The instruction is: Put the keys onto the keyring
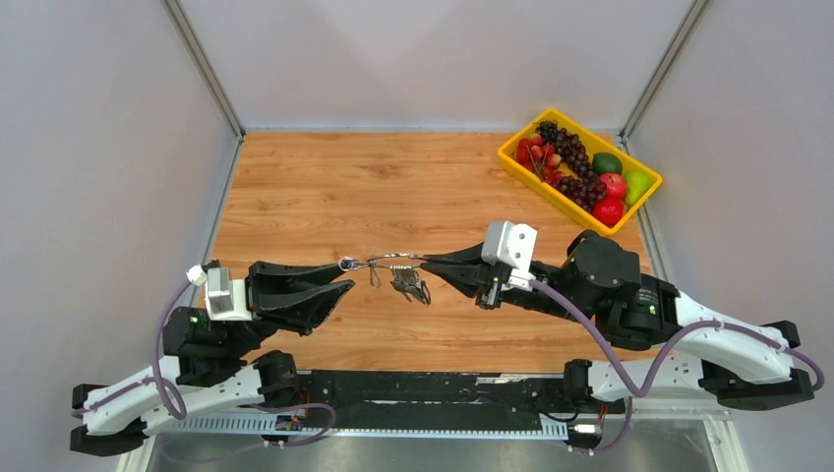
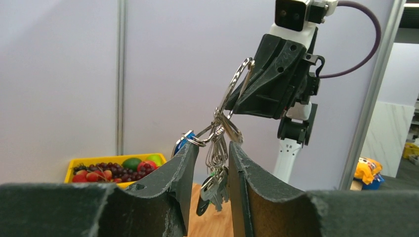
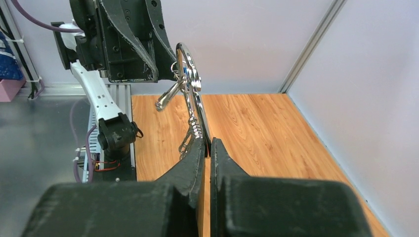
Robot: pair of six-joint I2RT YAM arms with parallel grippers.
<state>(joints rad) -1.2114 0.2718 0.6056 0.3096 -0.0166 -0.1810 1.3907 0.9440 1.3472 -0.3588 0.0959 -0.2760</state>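
Thin round silver wire keyring [image 3: 198,96] is held mid-air, right gripper [image 3: 208,143] clenched on its edge. Small silvery keys [image 2: 216,163] hang threaded below. Left gripper [image 1: 344,276] is released, gripping nothing. Blue-tagged key [image 2: 181,144] sits at its tip, seating unclear. Looks nearly done.

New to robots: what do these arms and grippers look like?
Left arm and right arm: white links, black joints, a purple cable each. Left gripper and right gripper: black, two tapering fingers, white camera block behind.
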